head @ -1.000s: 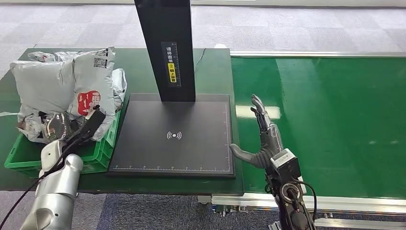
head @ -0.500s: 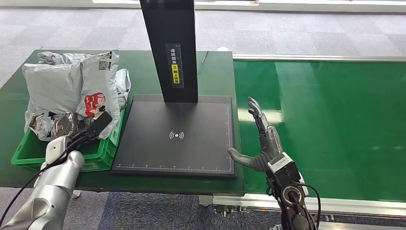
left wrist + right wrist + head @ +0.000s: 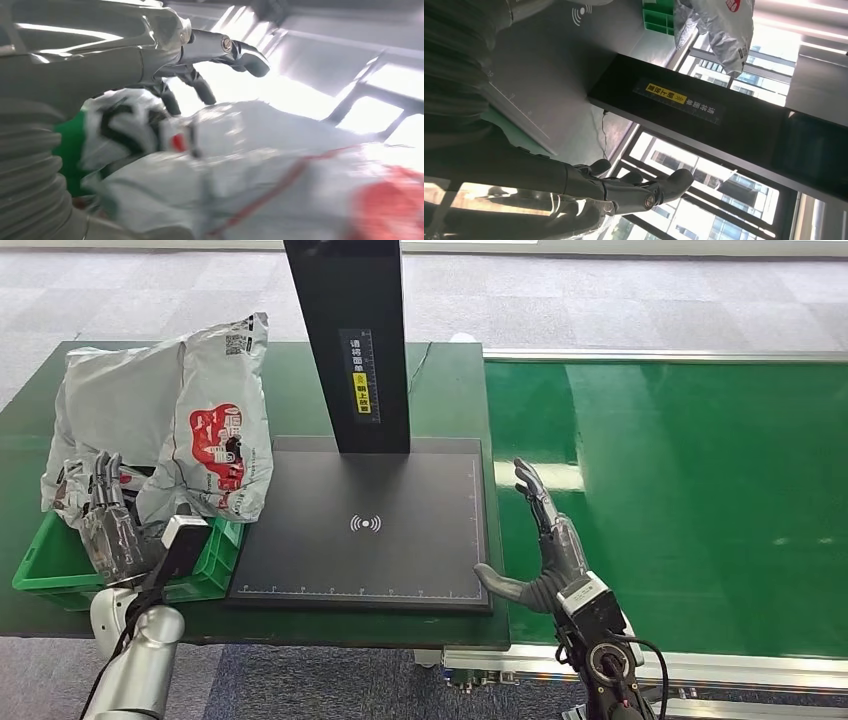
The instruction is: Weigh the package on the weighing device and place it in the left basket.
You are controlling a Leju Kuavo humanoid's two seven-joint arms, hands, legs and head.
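The package (image 3: 215,430), a grey plastic mailer with a red print, is seen leaning from the green basket (image 3: 45,575) over the near-left edge of the black scale (image 3: 365,525) on the desk (image 3: 445,390). It is judged soft, light and slippery; the wrinkled film would best be pinched at a bunched lower edge. The left hand (image 3: 105,525) is raised by the bags, open and gripping nothing. The right hand (image 3: 540,545) is held spread and empty beside the scale.
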